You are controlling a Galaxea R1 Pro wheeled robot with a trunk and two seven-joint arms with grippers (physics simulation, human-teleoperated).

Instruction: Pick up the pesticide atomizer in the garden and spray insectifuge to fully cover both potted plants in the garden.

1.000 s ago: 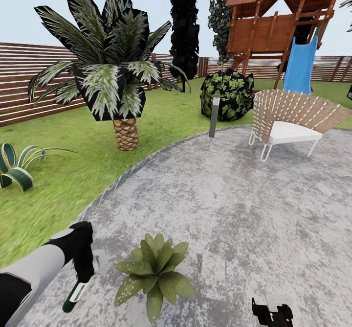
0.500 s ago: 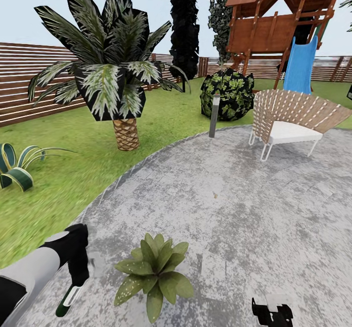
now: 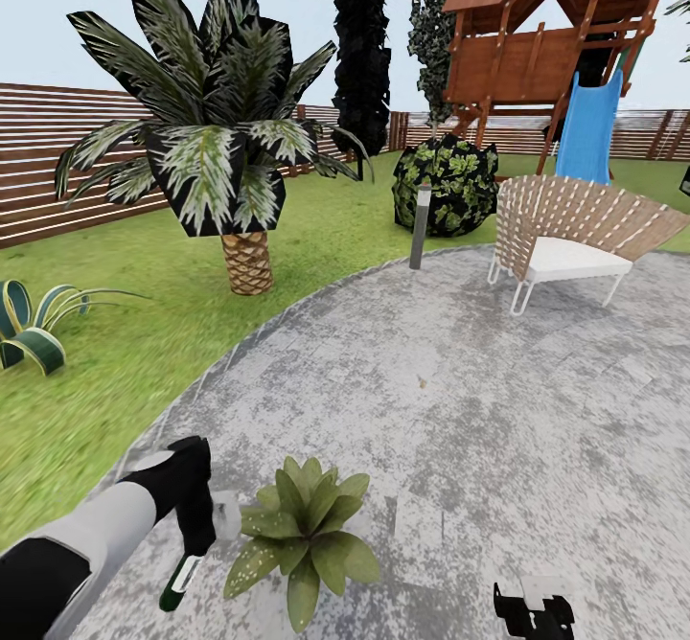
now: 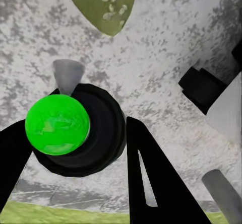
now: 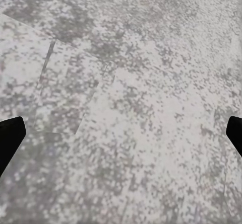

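no readable text, no labels, no brands, no numbers, no signs anywhere

Surfaces on my feeds: round grey mottled stone paving [image 3: 460, 410], rough and matt, blotched light and dark. Brown wooden slat fence [image 3: 57, 161], dull finish. Reddish-brown timber playhouse [image 3: 537, 36] with a smooth blue plastic-looking slide [image 3: 589, 132]. Woven tan wicker chair [image 3: 575, 223] on thin white metal-looking legs. Slim white spray bottle [image 3: 187, 563], its end a matt black cap [image 4: 96, 133] with a glossy bright green button [image 4: 57, 124]. Matt black left gripper fingers [image 4: 156, 178].
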